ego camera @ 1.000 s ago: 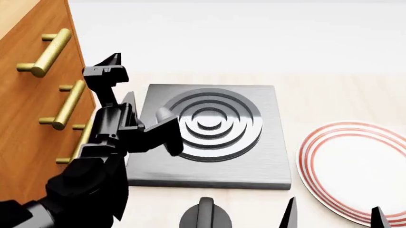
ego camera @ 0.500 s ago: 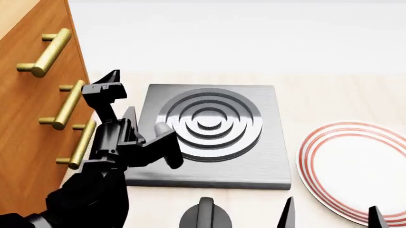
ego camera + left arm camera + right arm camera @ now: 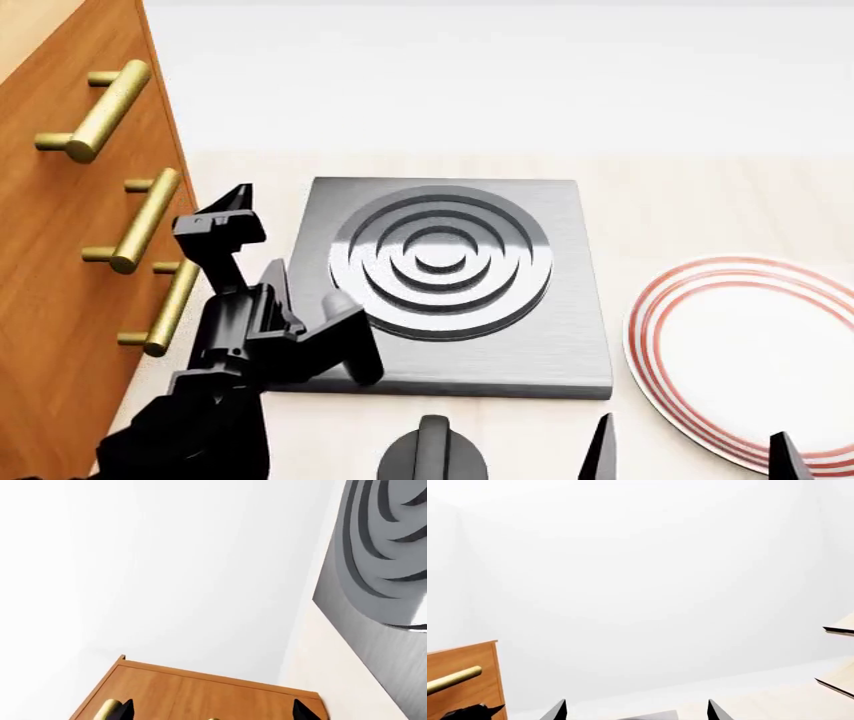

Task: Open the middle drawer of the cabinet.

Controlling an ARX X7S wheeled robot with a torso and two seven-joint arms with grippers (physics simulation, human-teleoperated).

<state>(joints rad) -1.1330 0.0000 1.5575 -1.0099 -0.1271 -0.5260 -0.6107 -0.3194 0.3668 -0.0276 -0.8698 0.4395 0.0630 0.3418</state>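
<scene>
The cabinet (image 3: 54, 250) stands at the left edge of the head view, an orange-brown wooden box with three brass bar handles stacked on its face. The middle drawer (image 3: 74, 215) carries the second handle (image 3: 138, 222), a brass cylinder on two short posts; its front appears flush with the fronts beside it, though the seams are hard to make out.

The left gripper (image 3: 287, 290) hangs just beside the lowest handle (image 3: 168, 308), fingers spread, one tip near the middle handle and one over the grey ringed plate (image 3: 447, 290). The right gripper (image 3: 687, 455) shows only two separated fingertips at the lower edge, near the red-rimmed dish (image 3: 747, 350).
</scene>
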